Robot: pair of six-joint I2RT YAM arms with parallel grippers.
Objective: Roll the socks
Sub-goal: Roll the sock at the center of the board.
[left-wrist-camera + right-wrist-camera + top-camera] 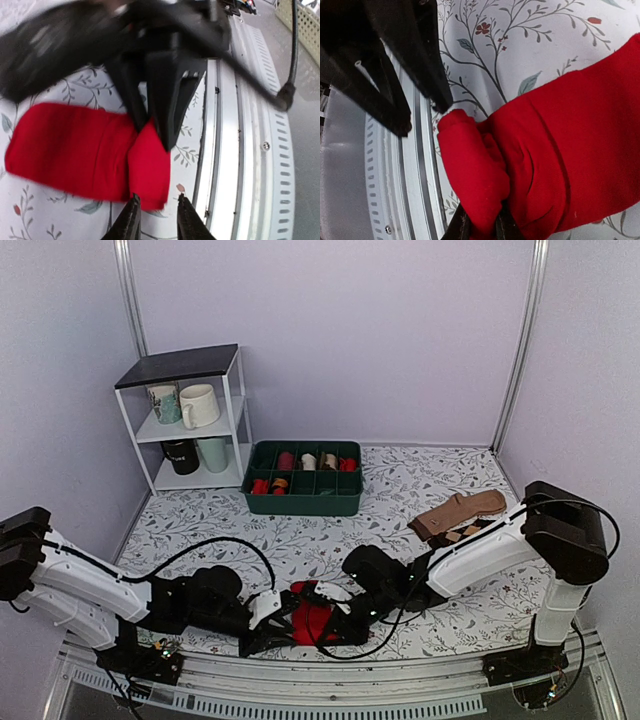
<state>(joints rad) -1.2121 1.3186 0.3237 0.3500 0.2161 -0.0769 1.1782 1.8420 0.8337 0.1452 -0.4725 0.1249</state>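
The red socks (pixel 312 620) lie on the floral tablecloth near the front edge, between my two grippers. In the left wrist view the socks (pixel 70 145) are a flat strip with one end folded over. My right gripper (pixel 481 226) is shut on that folded end of the socks (pixel 570 135), which bulges into a thick roll between its fingers. My left gripper (pixel 156 212) is open, with its tips at the near corner of the fold and red cloth just between them. The two grippers (pixel 272 620) (pixel 335 612) face each other closely across the socks.
The metal rail at the table's front edge (pixel 225 150) runs right beside the socks. A tan sock (pixel 462 510) and a dark argyle sock (pixel 468 531) lie at the right. A green bin (pixel 305 502) of rolled socks and a white shelf (pixel 236 390) with mugs stand at the back.
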